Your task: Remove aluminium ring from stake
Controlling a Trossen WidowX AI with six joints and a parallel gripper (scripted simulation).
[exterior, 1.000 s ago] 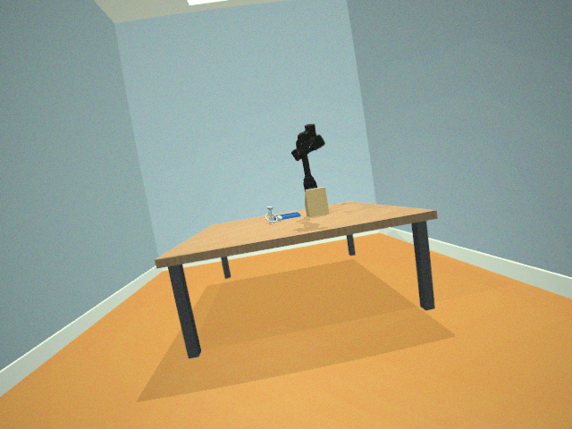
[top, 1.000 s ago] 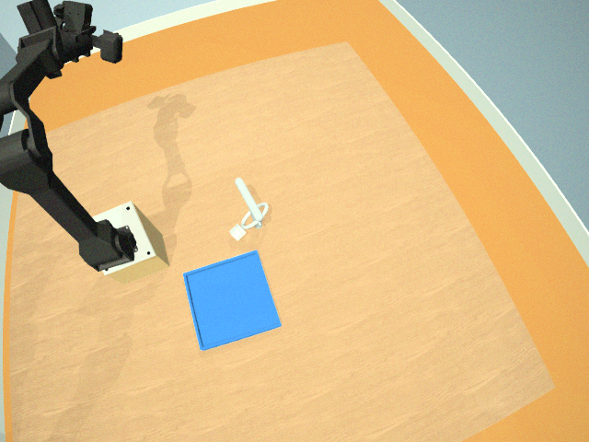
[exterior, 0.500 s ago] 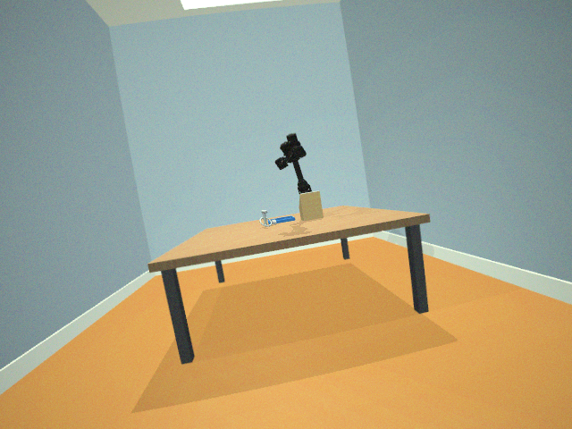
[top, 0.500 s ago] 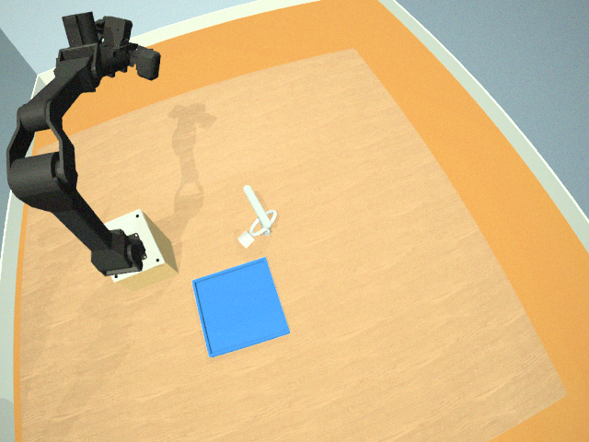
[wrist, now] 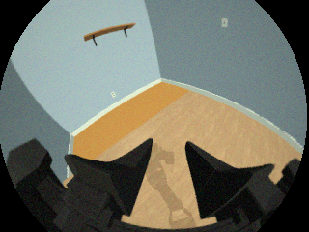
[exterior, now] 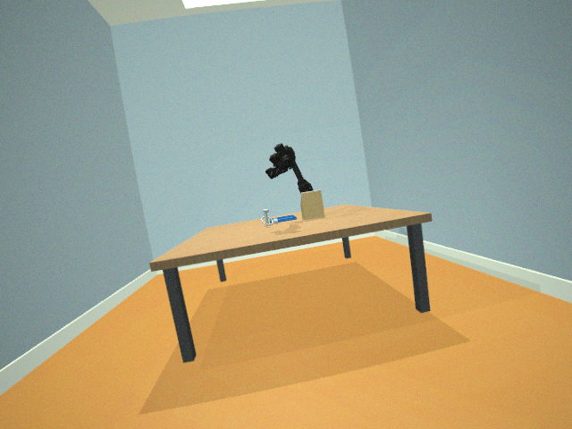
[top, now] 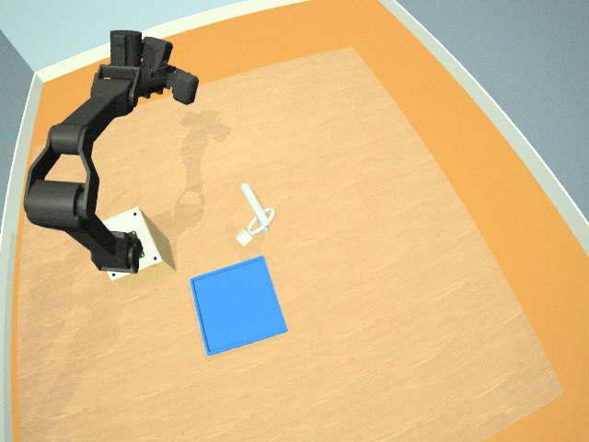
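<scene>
The pale ring (top: pixel 272 213) encircles the lower part of the steel stake (top: pixel 253 202) (exterior: pixel 266 218). Its square tab (top: pixel 244 237) sticks out towards the blue tray (top: pixel 241 304) (exterior: pixel 285 218). The ring looks tilted against the table; its exact contact is too small to tell. The tray's inside is bare. My gripper (top: pixel 177 67) (wrist: pixel 169 141) is raised high above the table, well away from the stake and tray. In the wrist view its fingers stand part-way open with nothing between them. The ring, stake and tray are out of the wrist view.
The arm stands on a pale box-shaped base (top: pixel 164 250) (exterior: pixel 312 205), left of the tray in the top view. The wooden table (top: pixel 380 285) (exterior: pixel 239 238) carries the arm's shadow. The wrist view shows a wall shelf (wrist: pixel 108 32) and room walls beyond the table.
</scene>
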